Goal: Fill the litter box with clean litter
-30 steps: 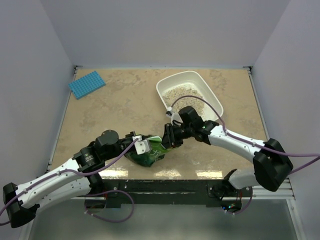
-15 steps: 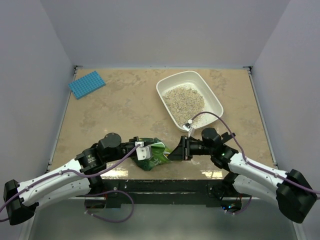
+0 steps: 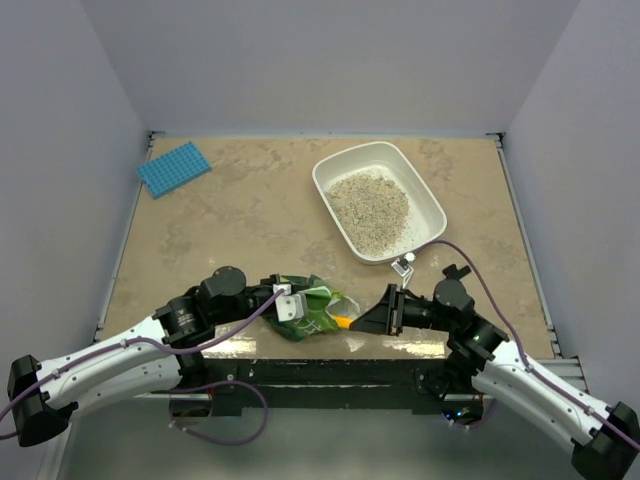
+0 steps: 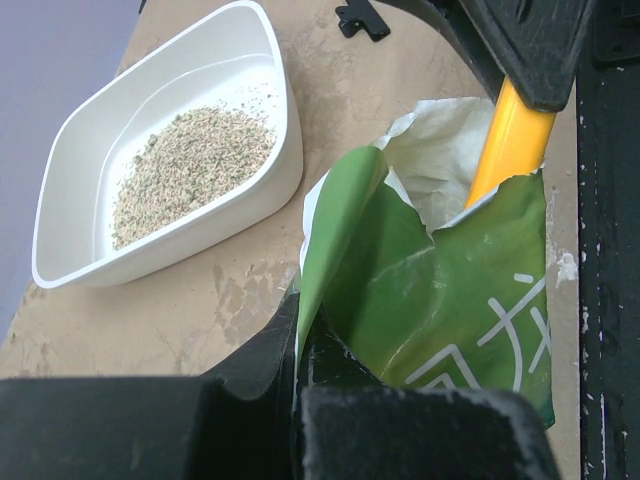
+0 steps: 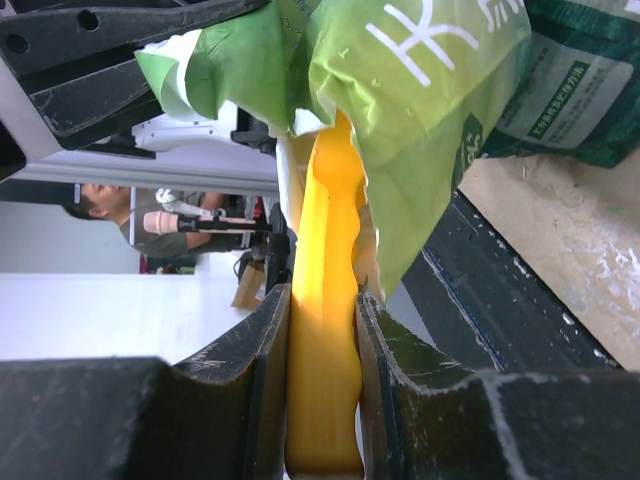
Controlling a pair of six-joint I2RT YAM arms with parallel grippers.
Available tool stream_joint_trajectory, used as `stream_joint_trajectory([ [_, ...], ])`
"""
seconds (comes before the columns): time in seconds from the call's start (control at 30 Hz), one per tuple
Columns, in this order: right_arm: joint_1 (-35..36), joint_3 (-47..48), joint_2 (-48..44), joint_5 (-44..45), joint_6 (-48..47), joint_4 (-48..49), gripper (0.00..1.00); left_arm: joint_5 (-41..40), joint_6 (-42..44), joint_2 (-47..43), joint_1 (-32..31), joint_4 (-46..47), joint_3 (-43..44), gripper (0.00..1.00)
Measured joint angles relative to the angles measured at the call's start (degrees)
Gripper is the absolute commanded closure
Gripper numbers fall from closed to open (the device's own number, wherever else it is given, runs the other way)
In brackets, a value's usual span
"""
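Right hand (image 3: 362, 319) is grasping the scoop (image 4: 508, 140) inside the left hand's (image 3: 288, 303) clenched bag (image 4: 440, 290), seemingly loading before lifting toward the litter box (image 4: 215, 228).

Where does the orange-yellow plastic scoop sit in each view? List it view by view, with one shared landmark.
Top external: orange-yellow plastic scoop, a sliver low centre, between green glossy pouch bag and right gripper.
Left wrist: scoop upper right, handle entering the bag's torn mouth.
Right wrist: scoop centre, vertical, clamped in the right gripper.
Shared landmark: the bag.
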Motion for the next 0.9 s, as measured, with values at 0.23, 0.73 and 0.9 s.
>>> stream_joint_trajectory([
  [0.23, 0.0, 0.3, -9.6, 4.5, 2.1, -11.8, 1.0, -0.4, 0.0, 0.4, -0.3, 0.2, 0.0, 1.0],
  [0.73, 0.2, 8.7, -26.0, 15.6, 6.2, -37.9, 1.0, -1.8, 0.0, 0.1, -0.7, 1.4, -0.7, 1.0],
  [0.9, 0.2, 12.1, -27.1, 17.4, 6.6, -43.6, 1.0, -1.7, 0.0, 0.1, -1.0, 1.6, -0.7, 1.0],
])
